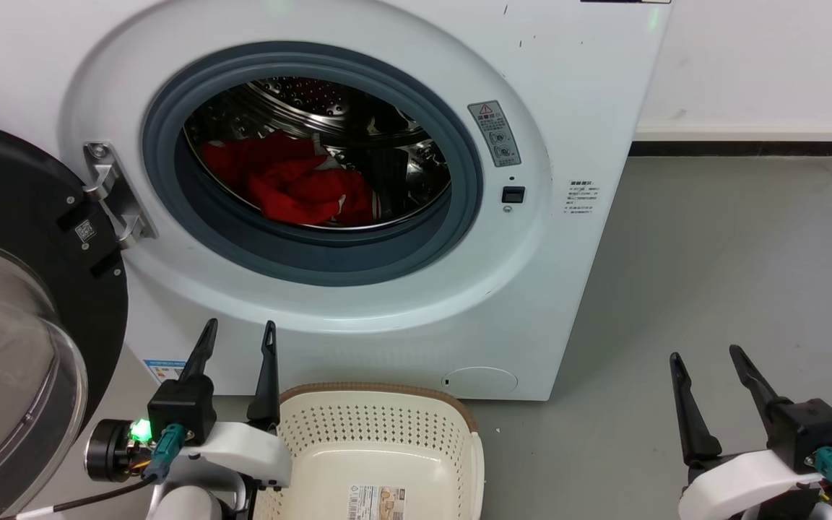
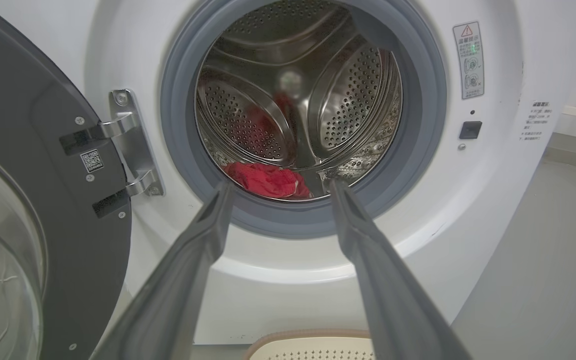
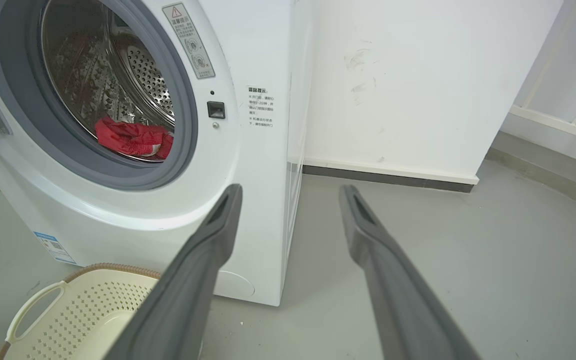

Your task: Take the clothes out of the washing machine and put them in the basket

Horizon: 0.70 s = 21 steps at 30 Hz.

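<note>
Opening step, I judge: the clothes (image 1: 293,184) lie low in the washing machine (image 1: 589,87) drum, and the basket (image 1: 380,391) waits on the floor at its foot. My left end effector (image 1: 240,328) and right end effector (image 1: 706,355) hang released; next the left must reach through the porthole and pinch the clothes

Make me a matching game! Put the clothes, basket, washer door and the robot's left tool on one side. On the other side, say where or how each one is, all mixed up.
Things:
1. clothes
2. basket
3. door
4. left tool

Where or how:
A. open, holding nothing
B. inside the washing machine
C. on the grey floor
D. swung wide open

Right pairs: 1-B, 2-C, 3-D, 4-A
</note>
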### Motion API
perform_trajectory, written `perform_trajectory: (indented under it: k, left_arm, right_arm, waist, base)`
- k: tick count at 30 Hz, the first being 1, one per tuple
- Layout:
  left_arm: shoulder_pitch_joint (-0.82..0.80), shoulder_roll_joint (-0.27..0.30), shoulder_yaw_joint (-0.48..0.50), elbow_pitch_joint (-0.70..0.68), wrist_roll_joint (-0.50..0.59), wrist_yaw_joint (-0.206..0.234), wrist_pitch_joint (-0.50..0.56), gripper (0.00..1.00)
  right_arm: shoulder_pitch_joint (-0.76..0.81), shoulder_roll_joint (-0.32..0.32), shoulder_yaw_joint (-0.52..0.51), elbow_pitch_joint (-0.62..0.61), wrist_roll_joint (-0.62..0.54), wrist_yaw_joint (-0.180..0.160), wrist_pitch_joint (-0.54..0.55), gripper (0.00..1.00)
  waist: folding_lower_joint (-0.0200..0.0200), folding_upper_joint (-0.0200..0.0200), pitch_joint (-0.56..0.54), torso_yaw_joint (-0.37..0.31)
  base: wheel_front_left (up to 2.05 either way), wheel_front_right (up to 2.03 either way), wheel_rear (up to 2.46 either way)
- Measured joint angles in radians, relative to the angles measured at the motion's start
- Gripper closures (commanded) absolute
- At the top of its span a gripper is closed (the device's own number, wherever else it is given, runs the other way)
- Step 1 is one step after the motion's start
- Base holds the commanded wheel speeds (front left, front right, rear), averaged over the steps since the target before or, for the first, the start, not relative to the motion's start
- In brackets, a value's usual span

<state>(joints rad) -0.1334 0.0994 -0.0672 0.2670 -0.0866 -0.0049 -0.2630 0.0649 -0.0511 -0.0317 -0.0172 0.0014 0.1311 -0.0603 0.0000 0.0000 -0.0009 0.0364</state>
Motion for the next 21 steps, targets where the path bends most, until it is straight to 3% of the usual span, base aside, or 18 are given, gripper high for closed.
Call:
perform_trajectory:
  k: [11, 21]
  left_arm:
    - [-0.119, 0.018, 0.002, 0.066, -0.026, -0.011, 0.042, 0.0]
    - [-0.332, 0.075, 0.014, 0.155, -0.036, -0.023, 0.104, 0.0]
  right_arm:
    - [-0.031, 0.0, 0.021, -0.039, -0.005, 0.0, 0.005, 0.0]
    - [-0.119, 0.0, 0.064, -0.087, -0.012, 0.0, 0.006, 0.0]
  waist:
    - [0.0, 0.0, 0.073, -0.01]
    - [0.0001, 0.0, 0.232, -0.054]
  base:
    - [0.0, 0.0, 0.0]
    - [0.0, 0.0, 0.0]
